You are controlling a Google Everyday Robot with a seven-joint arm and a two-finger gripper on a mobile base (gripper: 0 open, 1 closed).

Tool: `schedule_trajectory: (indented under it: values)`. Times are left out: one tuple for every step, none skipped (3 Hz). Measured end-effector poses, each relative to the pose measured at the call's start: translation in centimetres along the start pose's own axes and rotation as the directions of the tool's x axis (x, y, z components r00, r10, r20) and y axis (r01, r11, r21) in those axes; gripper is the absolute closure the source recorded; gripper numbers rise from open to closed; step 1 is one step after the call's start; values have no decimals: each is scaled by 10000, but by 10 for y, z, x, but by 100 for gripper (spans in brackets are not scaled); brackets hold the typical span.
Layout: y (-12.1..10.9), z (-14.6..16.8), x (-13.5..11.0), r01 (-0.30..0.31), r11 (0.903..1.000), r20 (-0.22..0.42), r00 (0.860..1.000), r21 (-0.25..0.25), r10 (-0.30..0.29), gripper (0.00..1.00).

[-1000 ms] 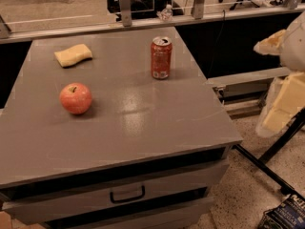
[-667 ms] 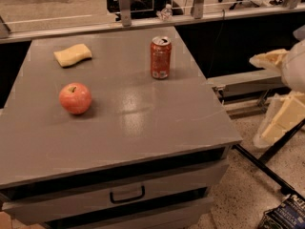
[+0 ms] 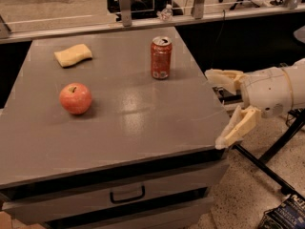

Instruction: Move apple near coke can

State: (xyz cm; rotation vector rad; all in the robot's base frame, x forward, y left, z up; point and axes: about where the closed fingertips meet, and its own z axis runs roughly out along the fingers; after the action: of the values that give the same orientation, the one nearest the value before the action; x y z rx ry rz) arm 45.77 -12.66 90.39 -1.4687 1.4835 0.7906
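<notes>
- The apple (image 3: 75,98) sits upright, stem up, on the grey tabletop (image 3: 143,128). It is well apart from the gripper (image 3: 217,109), across most of the table's width from it and about level with it in the view.
- The coke can (image 3: 161,57) stands upright much nearer the gripper, beyond it and towards the table's back edge. Apple and can are well apart, so the task is not yet done.
- The gripper hovers at the table's side edge, off to the side of the surface. Its two pale fingers are spread wide and it holds nothing.
- The step in hand looks like the reach. The gripper should probably travel across the table clear of the can, then come down over the apple with the fingers either side of its widest part. A round apple may roll if nudged from one side.
- A yellow sponge (image 3: 73,55) lies farther from the gripper than the apple, near the back corner.
- Below the gripper's level, the table front has a drawer with a dark handle (image 3: 127,194).
- The floor (image 3: 248,190) under the gripper is speckled; behind the table runs a rail with metal posts.
</notes>
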Motion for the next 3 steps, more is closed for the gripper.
schedule_trajectory:
  values:
    - [1,-1,-2,-2,10000,-179,9998,41,3,0]
    - [4,14,1,-192,9993,376,9991,318,180,0]
    - [-1,51,-6,-185,9987,1230,9923,472,125,0]
